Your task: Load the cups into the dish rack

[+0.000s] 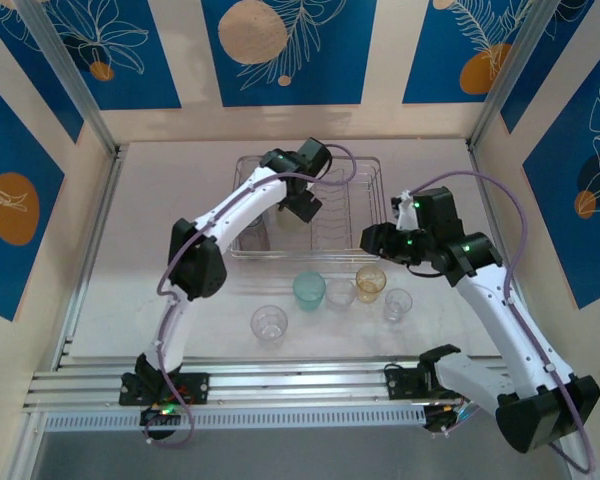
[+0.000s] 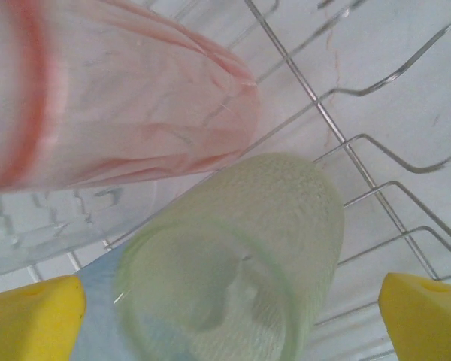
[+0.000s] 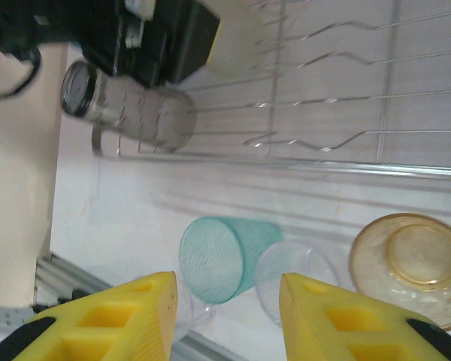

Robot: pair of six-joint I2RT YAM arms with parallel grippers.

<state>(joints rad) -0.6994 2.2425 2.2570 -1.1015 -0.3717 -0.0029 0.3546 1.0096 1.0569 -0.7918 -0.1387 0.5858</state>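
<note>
The wire dish rack (image 1: 365,172) stands at the back middle of the table. My left gripper (image 1: 302,207) hangs over it, open. In the left wrist view a yellow-green cup (image 2: 240,248) lies on its side on the rack wires (image 2: 376,180), between my spread yellow fingers (image 2: 425,316) and touching neither; a pink cup (image 2: 120,105) lies just beyond it. My right gripper (image 1: 375,240) hovers at the rack's front right, open and empty, above a teal cup (image 3: 222,256), a clear cup (image 3: 301,274) and an amber cup (image 3: 410,263) on the table.
A smoky clear cup (image 3: 131,113) lies in the rack's front left corner. In front of the rack stand the teal cup (image 1: 309,289), the amber cup (image 1: 370,283) and clear cups (image 1: 269,323) (image 1: 397,304). Walls close in both sides.
</note>
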